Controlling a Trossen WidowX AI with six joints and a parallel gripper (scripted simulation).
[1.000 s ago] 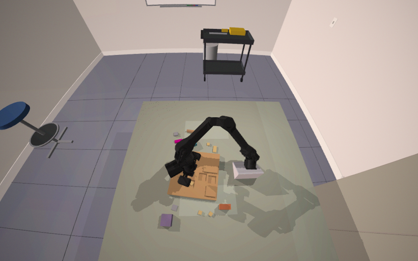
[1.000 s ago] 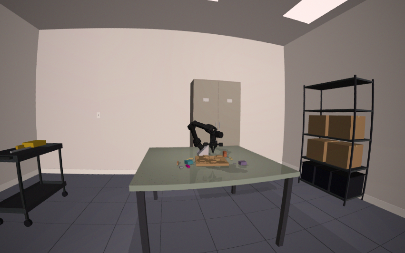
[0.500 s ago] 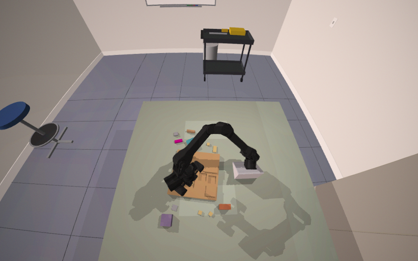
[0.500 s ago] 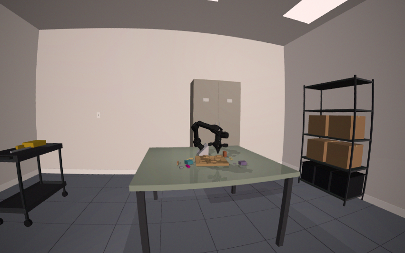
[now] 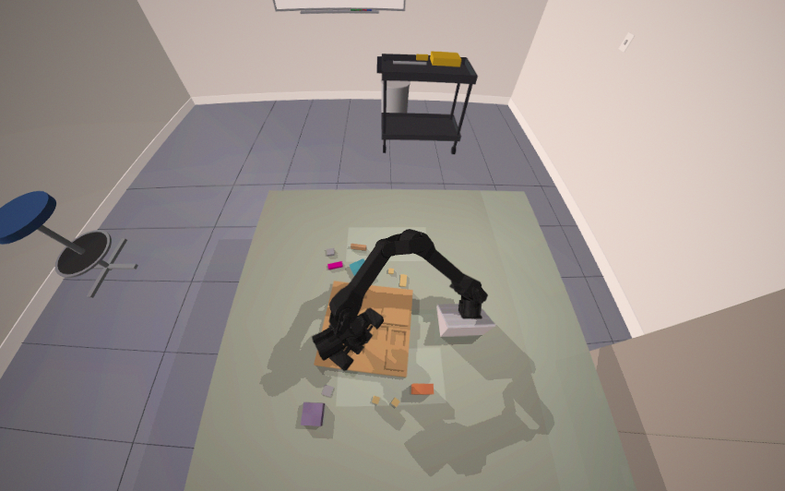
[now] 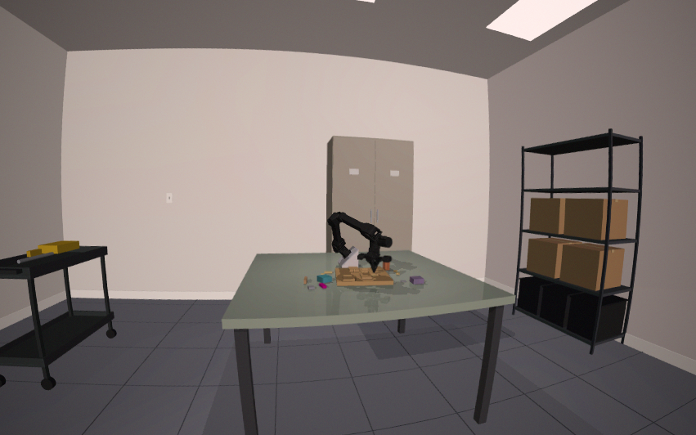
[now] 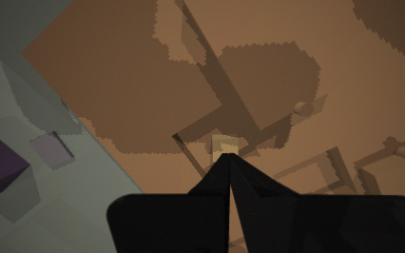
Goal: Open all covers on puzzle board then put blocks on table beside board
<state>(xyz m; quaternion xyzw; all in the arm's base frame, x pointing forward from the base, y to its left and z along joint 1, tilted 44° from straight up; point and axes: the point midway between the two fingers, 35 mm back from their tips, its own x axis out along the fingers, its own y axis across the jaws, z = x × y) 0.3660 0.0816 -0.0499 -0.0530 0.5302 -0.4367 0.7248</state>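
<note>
The orange-brown puzzle board (image 5: 373,366) (image 6: 364,281) (image 7: 330,29) lies flat on the table. My gripper (image 6: 374,271) (image 7: 227,159) is shut with nothing between its fingers, pointing down over the board. In the wrist view a small yellow block (image 7: 225,142) sits in an uncovered square well just beyond the fingertips. A peg-like knob (image 7: 303,108) stands to the right of that well. Four-sided wells and covers show on the board's right part in the top view; the arm hides much of its left part. Yellow blocks (image 5: 390,270) (image 5: 402,281) (image 5: 375,401) (image 5: 395,402) rest on the table off the board.
A purple block (image 5: 312,413) (image 6: 416,280), a grey piece (image 5: 327,390) (image 7: 52,149) and an orange block (image 5: 422,389) lie near the board's lower side. Teal (image 5: 357,266) (image 6: 323,279) and magenta (image 5: 334,265) (image 6: 322,284) blocks lie beyond its upper side. The arm's pale base (image 5: 465,329) stands right.
</note>
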